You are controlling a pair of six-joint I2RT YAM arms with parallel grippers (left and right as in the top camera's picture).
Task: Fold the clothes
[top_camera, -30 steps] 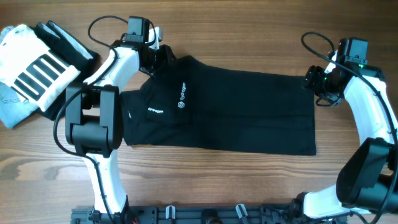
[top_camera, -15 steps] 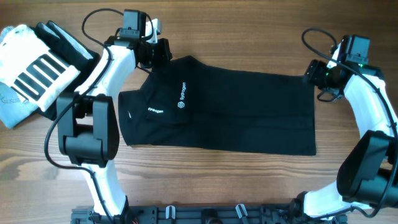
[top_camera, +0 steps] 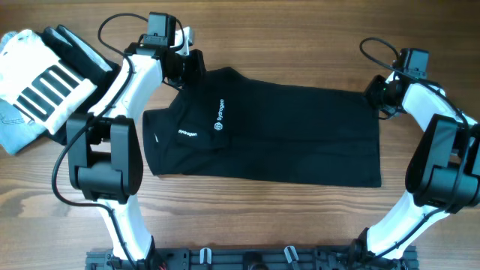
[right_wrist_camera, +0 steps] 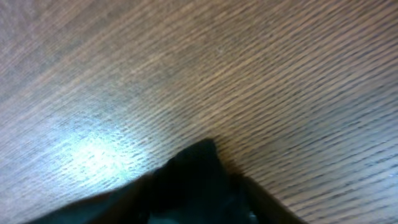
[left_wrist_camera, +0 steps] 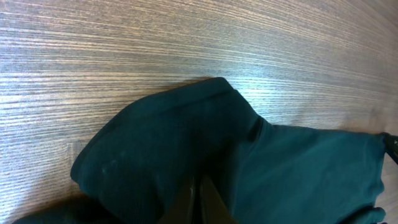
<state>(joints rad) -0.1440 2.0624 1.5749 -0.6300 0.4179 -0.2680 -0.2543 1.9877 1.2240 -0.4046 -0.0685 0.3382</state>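
Garment lying mid-table, far left corner lifted, collar end toward robot's left. Left claw pinched closed on far left corner, fabric bunched at fingertips. Right claw at far right corner; fingers lost against black cloth, grip unclear. Striped top well apart, far left.

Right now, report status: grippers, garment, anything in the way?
Left gripper shut on black garment corner. Right gripper at other far corner, grip unclear. Garment lying with one corner lifted. Striped pile apart, not blocking.
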